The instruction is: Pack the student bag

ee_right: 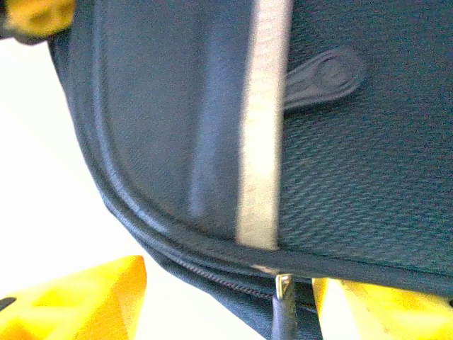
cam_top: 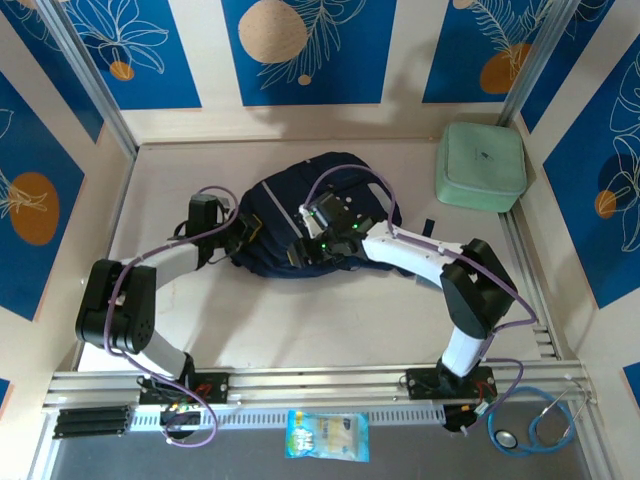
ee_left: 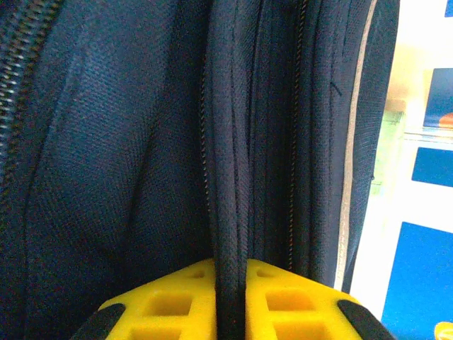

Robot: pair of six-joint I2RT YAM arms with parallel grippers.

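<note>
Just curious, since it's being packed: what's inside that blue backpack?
The backpack shows only its navy outer fabric and zip seams; the fabric covers the inside, so any contents cannot be seen.

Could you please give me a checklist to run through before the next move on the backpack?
1. Left gripper shut on a fabric ridge of the student bag: ok.
2. Right gripper open at the bag's edge: ok.
3. Zip pull between its jaws, not yet gripped: ok.
4. Zip open enough for packing: cannot tell.
5. Green case clear of both arms: ok.
</note>
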